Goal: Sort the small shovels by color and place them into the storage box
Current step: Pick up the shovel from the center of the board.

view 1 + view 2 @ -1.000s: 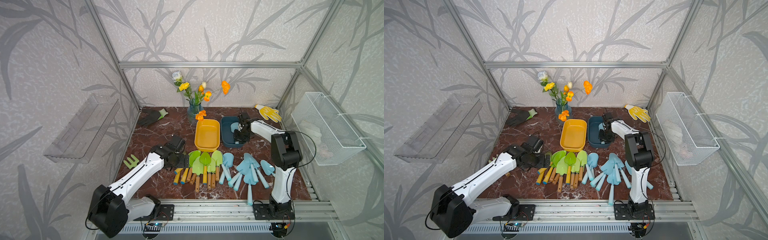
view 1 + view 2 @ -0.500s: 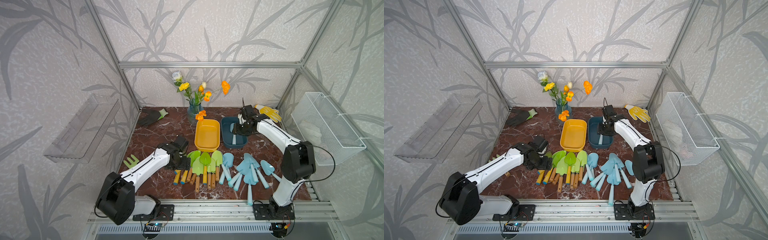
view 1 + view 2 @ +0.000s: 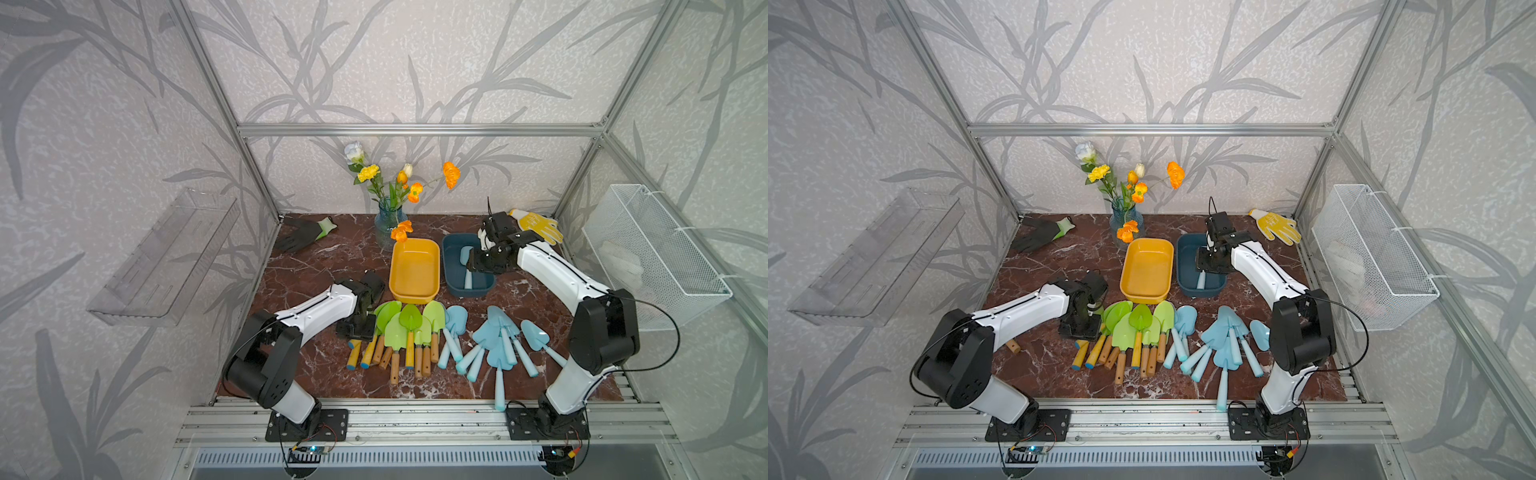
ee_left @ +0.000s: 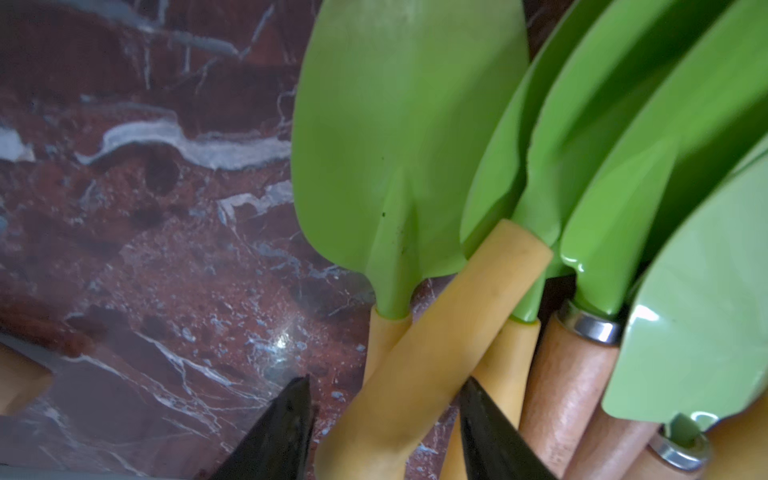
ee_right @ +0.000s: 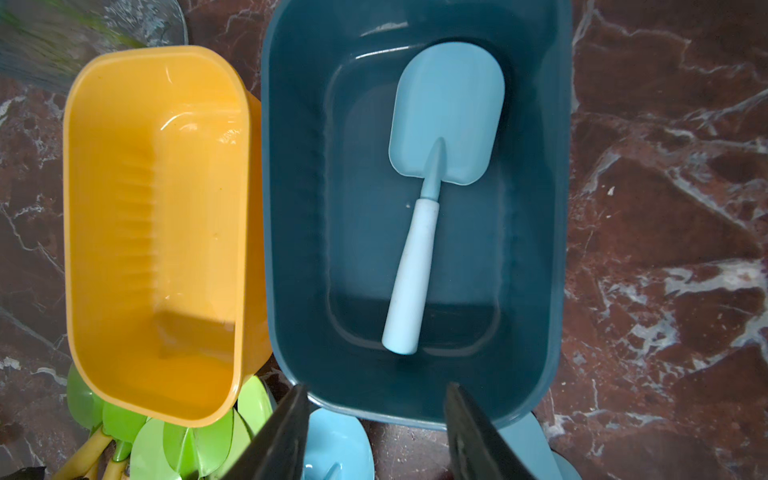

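- The left gripper sits low at the end of the green row. Its black, wedge-shaped fingers stand apart on either side of a smooth, round yellow handle. A sliver of table shows between one finger and the handle, so nothing is clamped.
- The green shovels fan out on the table just in front of the yellow box, with their handles toward the front rail. The blades are glossy lime, some rounded and some pointed, and they overlap.
- Some of these handles are yellow with blue tips. Others are brown wood with a bright metal ferrule.
- The pale blue shovels lie in a loose heap beside the green ones, on the right arm's side. They are matte plastic throughout.
- One pale blue shovel lies flat on the floor of the dark blue box. It has a squarish, round-cornered blade and a tapered handle.
- The right gripper hangs over that box's front rim, its fingers spread with nothing between them.
- Both boxes are smooth, round-cornered plastic tubs standing side by side.
- The table is polished dark red marble with white veins.
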`<act>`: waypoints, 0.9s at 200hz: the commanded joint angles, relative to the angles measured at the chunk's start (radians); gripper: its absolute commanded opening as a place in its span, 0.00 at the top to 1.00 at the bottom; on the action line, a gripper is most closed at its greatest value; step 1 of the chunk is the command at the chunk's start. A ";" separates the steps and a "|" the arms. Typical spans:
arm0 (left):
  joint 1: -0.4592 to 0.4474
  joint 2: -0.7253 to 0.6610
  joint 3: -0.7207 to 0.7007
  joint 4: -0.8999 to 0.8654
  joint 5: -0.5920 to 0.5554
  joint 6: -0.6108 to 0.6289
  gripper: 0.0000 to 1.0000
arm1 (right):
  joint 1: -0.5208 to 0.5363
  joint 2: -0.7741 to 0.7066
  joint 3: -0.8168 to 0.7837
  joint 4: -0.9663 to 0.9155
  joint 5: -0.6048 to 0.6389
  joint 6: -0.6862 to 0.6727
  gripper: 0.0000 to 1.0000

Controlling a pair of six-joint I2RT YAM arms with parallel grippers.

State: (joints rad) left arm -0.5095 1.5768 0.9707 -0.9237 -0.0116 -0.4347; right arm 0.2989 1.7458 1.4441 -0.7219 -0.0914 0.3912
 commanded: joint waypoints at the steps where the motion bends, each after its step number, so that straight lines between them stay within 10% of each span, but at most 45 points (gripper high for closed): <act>1: -0.002 0.020 0.037 -0.026 -0.048 0.017 0.54 | -0.001 -0.034 -0.012 -0.008 0.010 0.000 0.46; 87: -0.003 -0.048 0.030 -0.046 -0.066 0.028 1.00 | -0.001 -0.029 -0.025 0.002 0.007 0.009 0.46; 180: -0.002 -0.100 0.305 -0.129 -0.068 0.052 1.00 | -0.001 -0.033 -0.001 -0.022 0.038 -0.006 0.46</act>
State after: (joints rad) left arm -0.5106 1.4635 1.1778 -1.0309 -0.1013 -0.4065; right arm 0.2989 1.7458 1.4239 -0.7231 -0.0849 0.3946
